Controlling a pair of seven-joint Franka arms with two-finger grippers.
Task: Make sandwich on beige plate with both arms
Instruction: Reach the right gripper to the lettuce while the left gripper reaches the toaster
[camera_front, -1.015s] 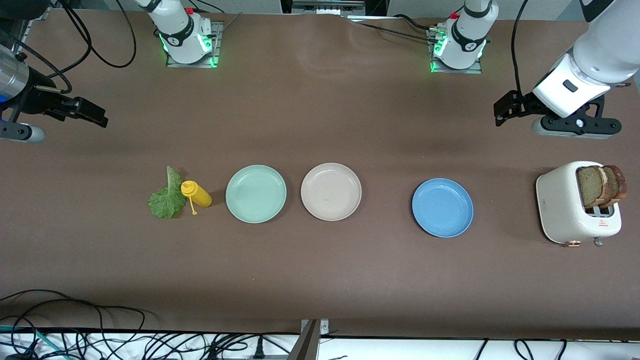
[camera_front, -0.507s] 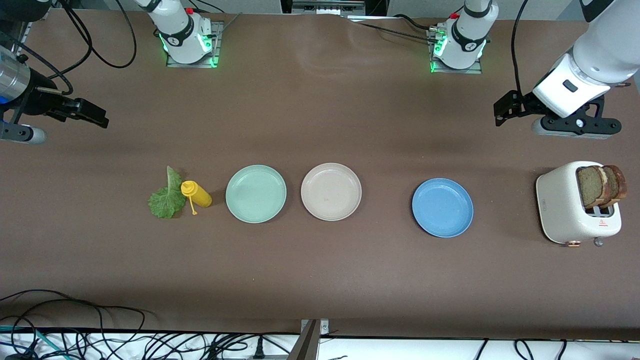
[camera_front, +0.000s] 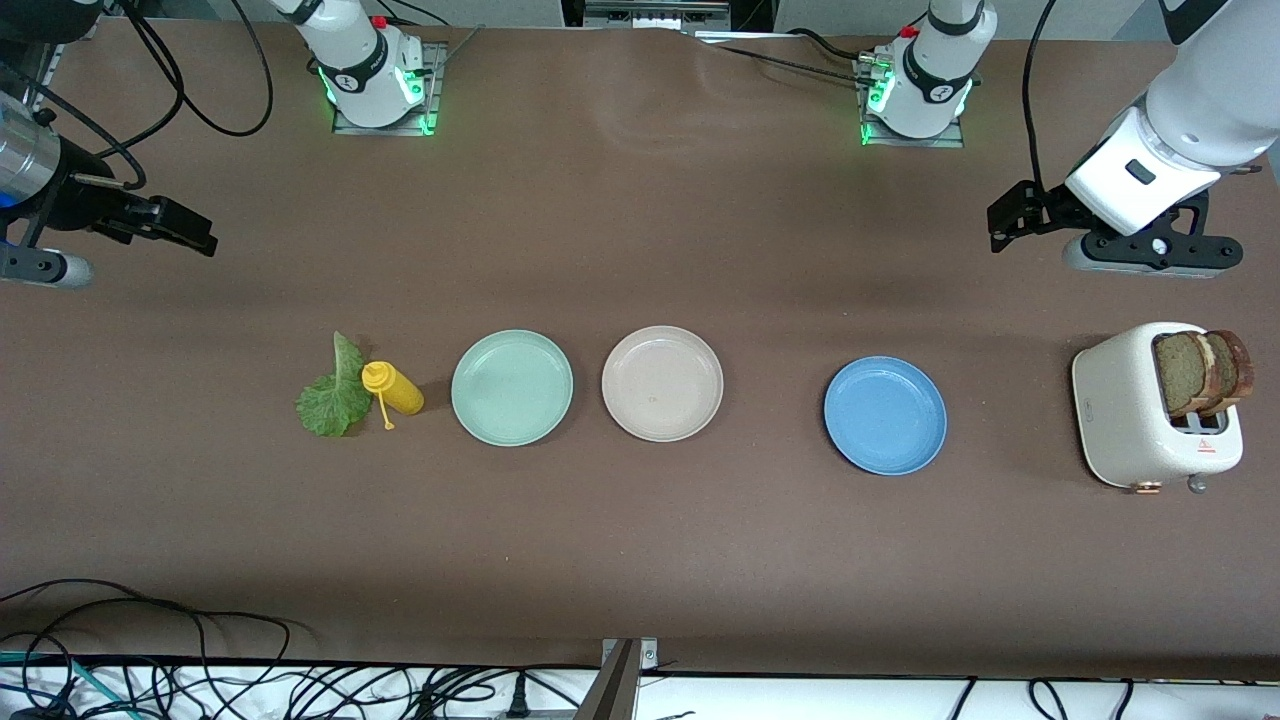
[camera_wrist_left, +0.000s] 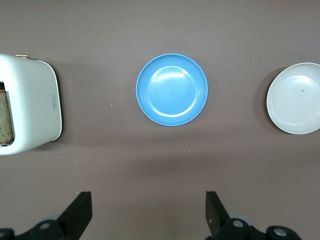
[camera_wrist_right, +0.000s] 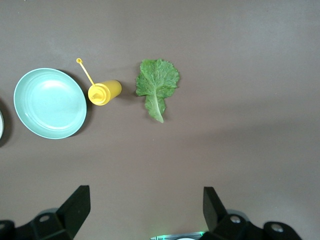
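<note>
The beige plate (camera_front: 662, 383) is round, shallow and smooth, and it sits bare on the flat brown desk (camera_front: 640, 560). Just beside it, toward the right arm's end, is a mint-green plate (camera_front: 512, 387) of the same shape. Past that one lies a shiny yellow squeeze bottle (camera_front: 393, 387) on its side, and a crinkly green lettuce leaf (camera_front: 334, 392) lies flat, touching the bottle. Toward the left arm's end from the beige plate is a glossy blue plate (camera_front: 885, 415), and farther along is a smooth cream toaster (camera_front: 1150, 415) with rounded corners. Two brown bread slices (camera_front: 1200, 372) with dark crusts stick up out of it. The left gripper (camera_wrist_left: 149, 212) hangs above the bare desk near the blue plate, its fingers wide apart and holding nothing. The right gripper (camera_wrist_right: 145, 210) hangs above the bare desk near the lettuce leaf, fingers wide apart and holding nothing too.
</note>
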